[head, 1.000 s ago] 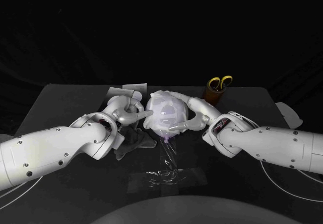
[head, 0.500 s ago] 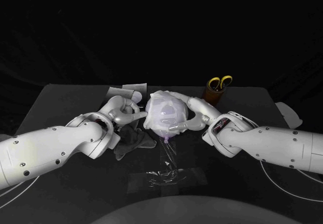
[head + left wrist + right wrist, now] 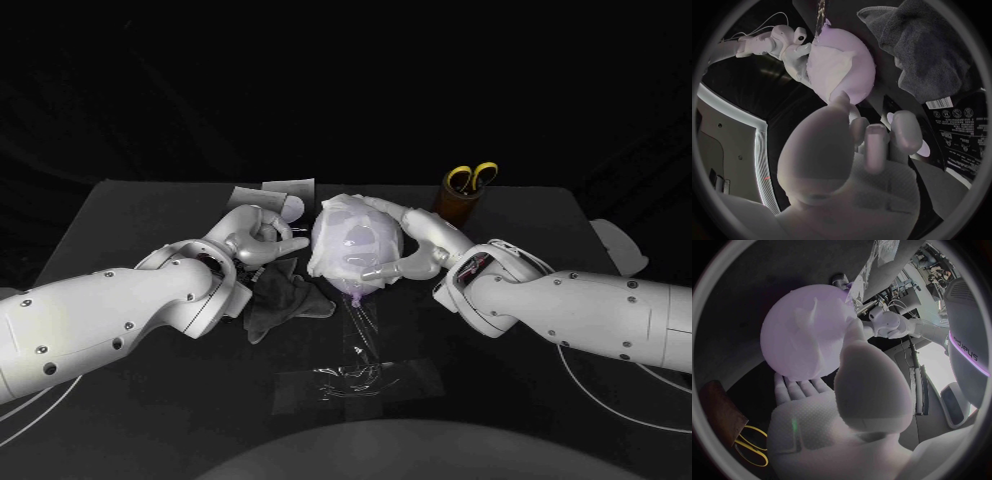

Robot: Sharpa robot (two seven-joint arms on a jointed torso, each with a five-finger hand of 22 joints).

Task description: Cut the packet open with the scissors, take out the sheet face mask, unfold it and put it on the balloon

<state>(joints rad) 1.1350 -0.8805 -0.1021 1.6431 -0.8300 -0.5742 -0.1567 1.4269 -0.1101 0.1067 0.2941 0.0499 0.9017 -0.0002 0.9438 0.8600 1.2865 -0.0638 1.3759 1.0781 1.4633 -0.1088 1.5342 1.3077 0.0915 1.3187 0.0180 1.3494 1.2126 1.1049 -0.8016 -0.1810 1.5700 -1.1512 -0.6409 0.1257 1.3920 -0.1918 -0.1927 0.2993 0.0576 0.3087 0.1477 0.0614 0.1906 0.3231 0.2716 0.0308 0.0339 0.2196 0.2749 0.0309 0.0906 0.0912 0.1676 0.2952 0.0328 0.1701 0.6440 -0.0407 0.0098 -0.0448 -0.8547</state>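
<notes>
Nearest the robot, straight in front of the balloon (image 3: 355, 284), a patch of clear film (image 3: 353, 378) is stuck to the desk (image 3: 130, 215), and the balloon's thin stem rises from it. Just to the near left of the balloon lies a crumpled dark cloth (image 3: 286, 300). The balloon stands mid-desk with the sheet mask (image 3: 343, 232) draped white over its front and top, and lilac skin shows at the bottom, at the left side and through the mask's holes.

The left hand (image 3: 260, 236) hovers just beside the balloon's left flank, fingers curled in and gripping nothing. Whether a fingertip touches the mask I cannot tell. The right hand (image 3: 408, 250) cups the balloon's right side, fingers spread round the back and thumb pressed on the lower front.

Beyond the balloon to the left lies the packet (image 3: 289, 188), apparently opened. Beyond it to the right the scissors (image 3: 472, 178) stand, yellow handles up, in a brown holder (image 3: 459, 208).

Judging from this, the cutting, removal and unfolding are done and the mask is on. What seems left is smoothing its edges and letting go.
</notes>
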